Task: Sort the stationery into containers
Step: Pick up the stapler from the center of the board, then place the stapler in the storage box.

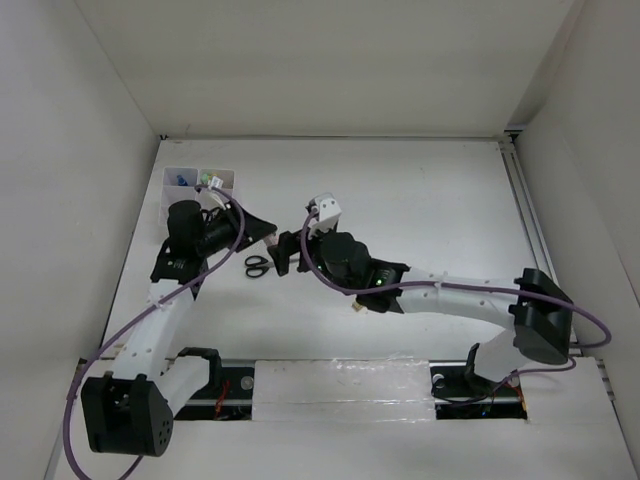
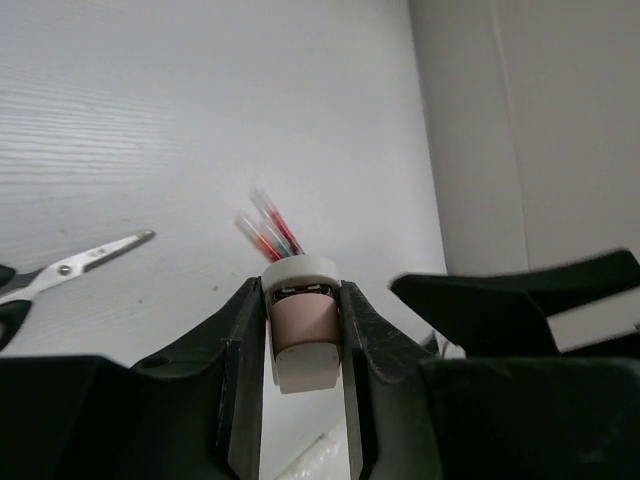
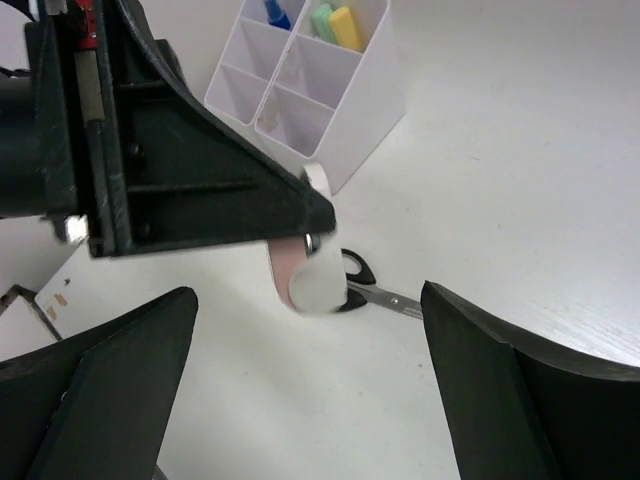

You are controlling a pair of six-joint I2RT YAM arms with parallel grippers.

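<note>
Left gripper (image 2: pixel 303 295) is clamped on the pink eraser (image 2: pixel 303 330), its long axis running across the fingers, while the right gripper (image 3: pixel 308 300) gapes wide either side, and the organizer box (image 3: pixel 340 140) sits behind the left wrist, nearer that arm

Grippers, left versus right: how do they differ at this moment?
The left gripper is shut on the eraser; the right gripper stands wide open, holding nothing. The left gripper points rightward; the right gripper points leftward, facing it. Shared: both are black and hover near the scissors.
</note>
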